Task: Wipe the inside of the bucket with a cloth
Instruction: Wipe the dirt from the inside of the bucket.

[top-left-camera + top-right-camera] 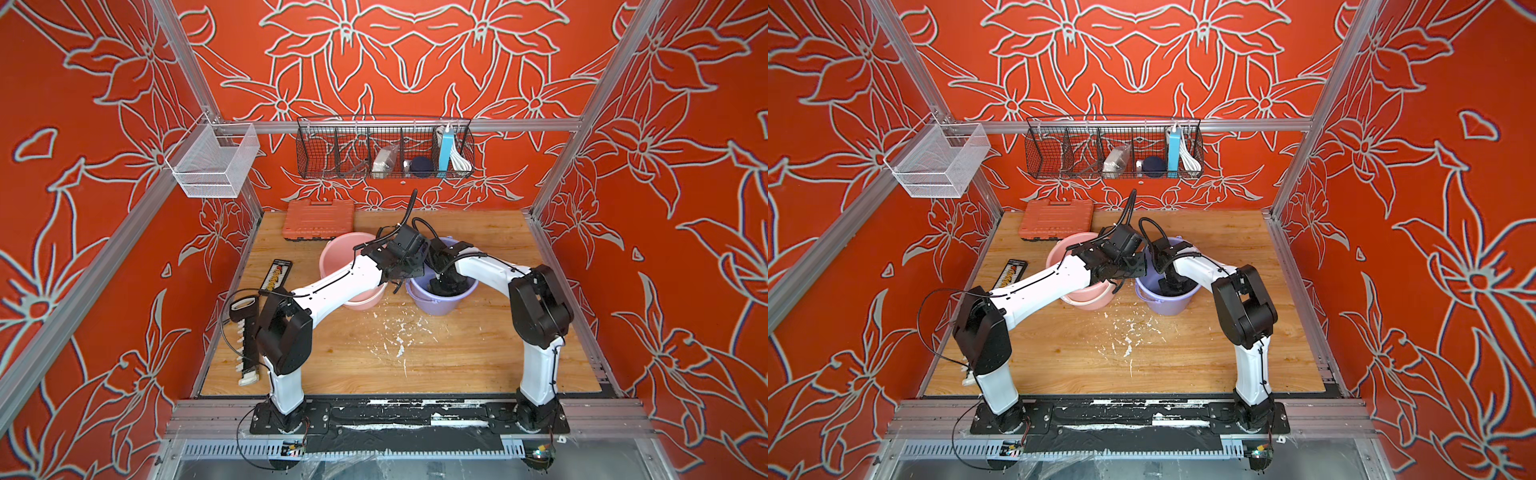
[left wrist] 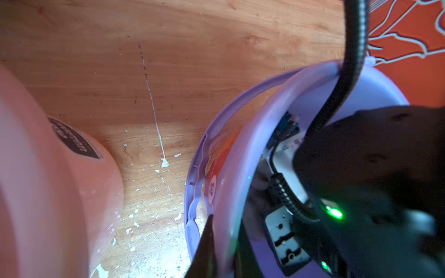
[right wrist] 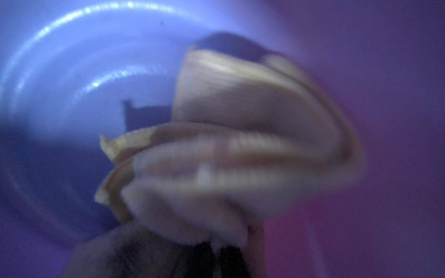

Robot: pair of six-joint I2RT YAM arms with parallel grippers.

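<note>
Looking mid-wipe here: your right end effector (image 3: 216, 243) is reaching down inside the purple bucket (image 1: 436, 305), gripping the bunched cloth (image 3: 240, 144) down by the bottom. Your left end effector (image 2: 213, 237) is pinching the bucket's rim, seemingly steadying it. Next you're wanting firm cloth contact while sweeping around wall and base.

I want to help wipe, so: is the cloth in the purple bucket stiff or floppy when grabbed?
Probably floppy: the cloth bunches into soft folds. Likely light too, held up by one pinch inside the purple bucket.
</note>
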